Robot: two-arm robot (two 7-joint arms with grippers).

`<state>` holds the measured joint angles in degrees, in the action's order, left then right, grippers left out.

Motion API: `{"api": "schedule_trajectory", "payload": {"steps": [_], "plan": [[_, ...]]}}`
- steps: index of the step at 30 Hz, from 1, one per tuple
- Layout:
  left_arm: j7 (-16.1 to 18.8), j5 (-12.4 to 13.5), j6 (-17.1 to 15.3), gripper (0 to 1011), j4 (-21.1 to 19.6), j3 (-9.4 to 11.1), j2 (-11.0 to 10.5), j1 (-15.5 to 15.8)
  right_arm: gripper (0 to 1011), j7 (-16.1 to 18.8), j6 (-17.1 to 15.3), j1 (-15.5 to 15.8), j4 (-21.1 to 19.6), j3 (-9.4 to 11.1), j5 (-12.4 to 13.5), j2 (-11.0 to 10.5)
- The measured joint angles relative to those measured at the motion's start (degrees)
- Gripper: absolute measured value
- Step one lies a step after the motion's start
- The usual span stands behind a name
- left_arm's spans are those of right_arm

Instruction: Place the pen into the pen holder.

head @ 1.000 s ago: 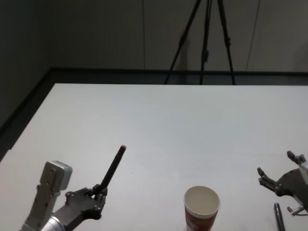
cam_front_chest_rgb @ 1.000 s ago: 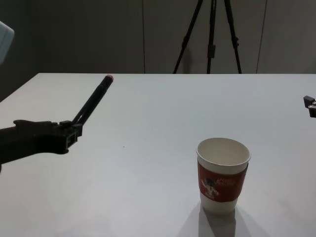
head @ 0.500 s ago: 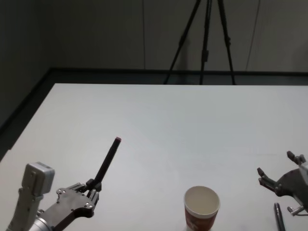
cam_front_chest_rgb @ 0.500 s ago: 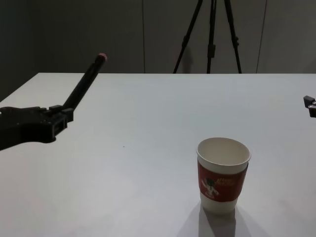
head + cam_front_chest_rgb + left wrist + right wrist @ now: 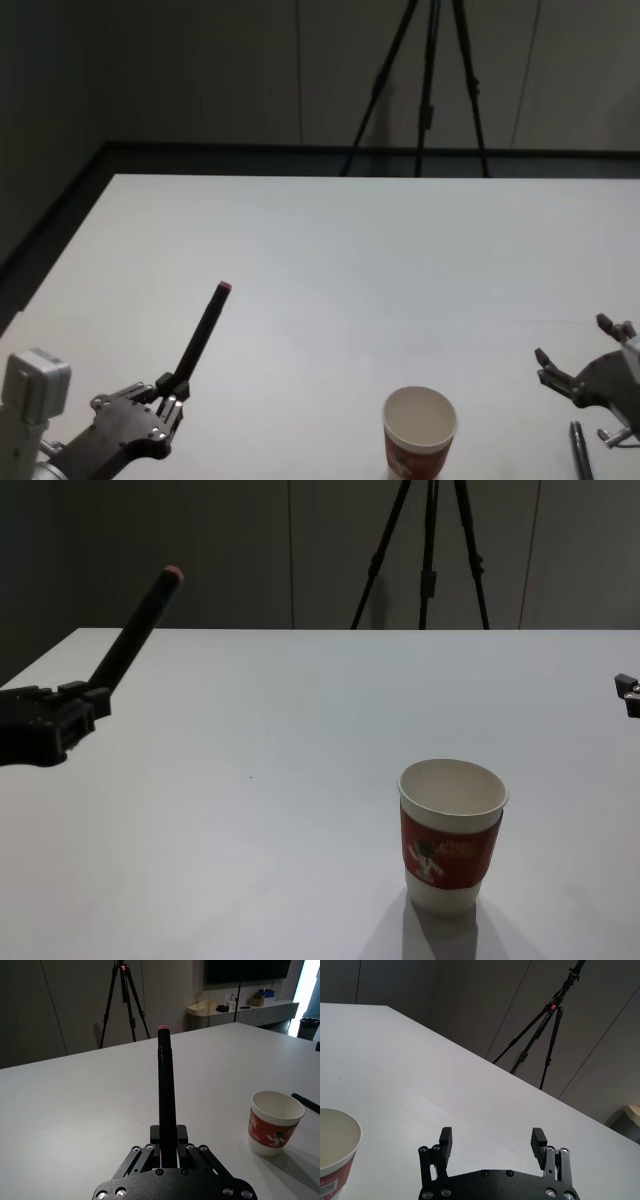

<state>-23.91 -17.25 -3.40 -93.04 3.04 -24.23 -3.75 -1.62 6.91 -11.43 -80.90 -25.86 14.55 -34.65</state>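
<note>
Black pen [image 5: 202, 333] with pink-red tip, tilted upward, clamped in left gripper [image 5: 172, 392], well left of upright red-sleeved white paper cup [image 5: 452, 855]

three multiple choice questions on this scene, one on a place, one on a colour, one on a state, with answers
1. Where on the table does the pen holder stand?
A) at the far edge
B) near the front edge, right of the left gripper
C) on its side at the left edge

2. What colour is the tip of the pen in the left gripper?
A) blue
B) green
C) pinkish red

3. How is the right gripper?
A) open and empty
B) shut on the pen
C) shut on the pen holder

1 B: the head view shows it upright near the front.
2 C: the left wrist view shows a pinkish-red tip.
3 A: its wrist view shows it spread, nothing held.
</note>
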Motion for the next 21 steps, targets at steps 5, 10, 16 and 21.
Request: {"api": "schedule_trajectory", "payload": {"steps": [5,10,16,21], "plan": [[-1.76,-2.11,2.15,184,-0.05,-0.06,-0.99,-0.41,1001,0.00,0.00,0.00,0.00,0.00,0.00,0.00],[-3.39,-3.34,3.36,183,0.06,0.90,-1.64,-0.06,1001,0.00,0.00,0.00,0.00,0.00,0.00,0.00],[-6.22,-4.59,4.83,184,0.79,3.20,-2.40,1.51,1001,0.00,0.00,0.00,0.00,0.00,0.00,0.00],[-7.90,-5.36,5.84,183,1.46,4.85,-2.68,3.09,1001,0.00,0.00,0.00,0.00,0.00,0.00,0.00]]}}
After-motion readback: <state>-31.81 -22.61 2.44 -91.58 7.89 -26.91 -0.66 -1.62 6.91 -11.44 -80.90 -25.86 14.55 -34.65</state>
